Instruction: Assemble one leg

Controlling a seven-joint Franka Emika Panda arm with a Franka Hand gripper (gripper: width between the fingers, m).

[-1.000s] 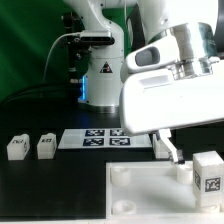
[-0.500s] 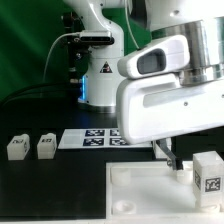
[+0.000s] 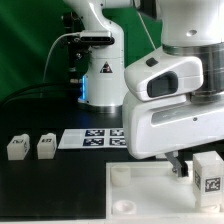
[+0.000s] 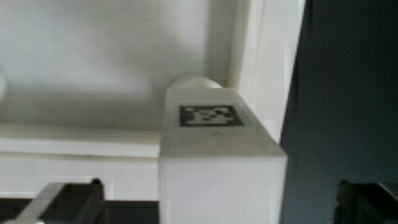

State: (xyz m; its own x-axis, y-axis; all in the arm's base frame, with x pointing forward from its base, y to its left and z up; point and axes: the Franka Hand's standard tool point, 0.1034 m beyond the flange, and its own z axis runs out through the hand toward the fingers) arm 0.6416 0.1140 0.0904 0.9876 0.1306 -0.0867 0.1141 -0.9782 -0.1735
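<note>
The leg is a small white block with a black-and-white tag, standing at the right edge of the wide flat white square piece. My gripper hangs just above and beside the leg; one dark finger shows to the exterior view's left of it. In the wrist view the leg fills the middle. My gripper is open, with its dark fingertips wide apart on either side of the leg and not touching it.
Two more small white legs lie on the black table at the exterior view's left. The marker board lies behind them. The robot base stands at the back.
The arm has moved to the exterior view's right and lower, bringing the gripper over the leg. The leg and the other parts have not moved.
</note>
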